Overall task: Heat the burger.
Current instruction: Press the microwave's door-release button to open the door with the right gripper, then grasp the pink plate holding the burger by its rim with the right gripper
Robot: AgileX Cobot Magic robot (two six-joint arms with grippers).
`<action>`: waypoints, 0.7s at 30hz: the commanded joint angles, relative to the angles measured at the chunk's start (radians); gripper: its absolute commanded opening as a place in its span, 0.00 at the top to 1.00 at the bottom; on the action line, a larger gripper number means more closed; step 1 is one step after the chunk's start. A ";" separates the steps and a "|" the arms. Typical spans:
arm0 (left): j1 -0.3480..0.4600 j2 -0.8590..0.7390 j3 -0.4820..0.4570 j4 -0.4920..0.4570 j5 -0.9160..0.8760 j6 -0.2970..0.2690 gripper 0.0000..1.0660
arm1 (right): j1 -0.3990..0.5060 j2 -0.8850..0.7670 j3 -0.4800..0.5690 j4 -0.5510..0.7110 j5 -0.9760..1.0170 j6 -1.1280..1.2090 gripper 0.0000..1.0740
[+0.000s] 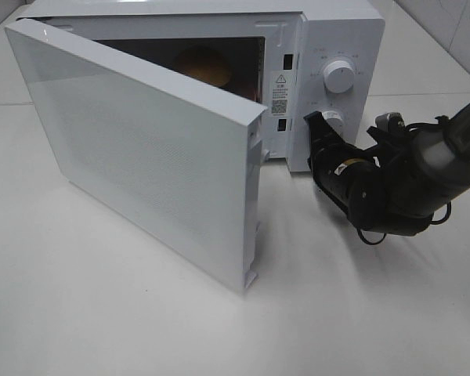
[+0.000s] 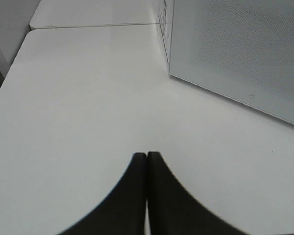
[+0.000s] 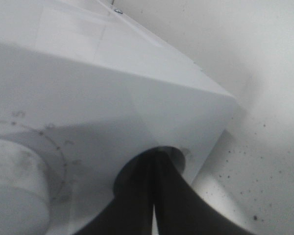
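While the door (image 1: pixel 141 149) stands open, microwave (image 1: pixel 341 31) holds burger (image 1: pixel 205 66).

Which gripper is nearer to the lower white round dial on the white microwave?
Right. The right gripper, shut, is at the lower white round dial; the left gripper is over the white table, outside the open microwave door, far from it.

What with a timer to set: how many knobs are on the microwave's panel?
2. The upper knob sits high on the control panel; the lower knob is directly below, partly behind the right gripper. No others show.
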 commanded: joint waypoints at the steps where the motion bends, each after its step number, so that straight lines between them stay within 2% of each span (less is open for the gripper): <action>1: -0.001 -0.020 0.003 -0.002 -0.017 0.000 1.00 | -0.016 -0.019 -0.070 -0.077 -0.025 -0.016 1.00; 12: -0.001 -0.020 0.003 -0.001 -0.017 0.000 1.00 | -0.016 -0.096 0.043 -0.078 0.008 -0.043 1.00; 13: -0.001 -0.020 0.003 -0.001 -0.017 0.000 1.00 | -0.016 -0.133 0.094 -0.101 0.008 -0.056 1.00; 21: -0.001 -0.020 0.003 -0.001 -0.017 0.000 1.00 | -0.016 -0.253 0.228 -0.205 0.008 -0.078 0.98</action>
